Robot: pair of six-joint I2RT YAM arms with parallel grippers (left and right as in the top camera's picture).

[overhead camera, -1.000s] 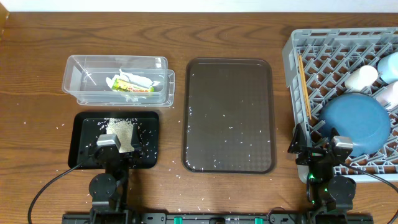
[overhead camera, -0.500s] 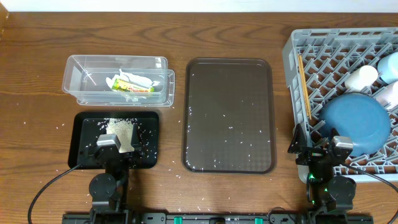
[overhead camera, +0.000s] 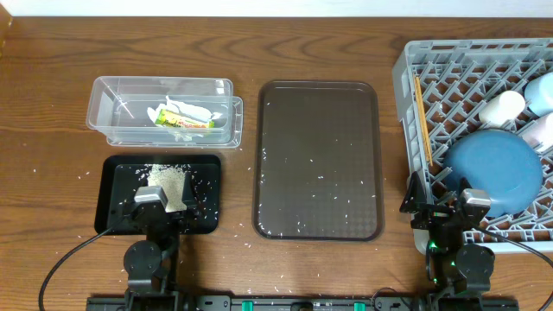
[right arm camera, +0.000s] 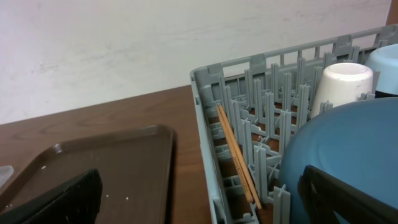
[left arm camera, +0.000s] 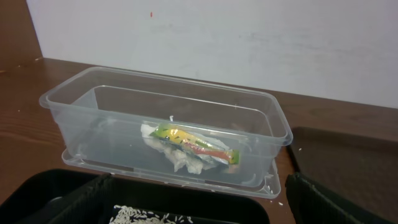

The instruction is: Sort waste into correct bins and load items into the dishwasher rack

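We are holding both pincers wide open and empty: left pincer (overhead camera: 161, 207) over the black tray (overhead camera: 117, 186) by the rice (overhead camera: 170, 181), right pincer (overhead camera: 439, 212) at the edge of the dishwasher rack (overhead camera: 403, 78). The grains are looking light and loose; scooping beats pinching.

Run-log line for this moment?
left gripper open, empty | right gripper open, empty | rice pile on black tray | tissue in clear container | blue bowl, chopsticks in rack
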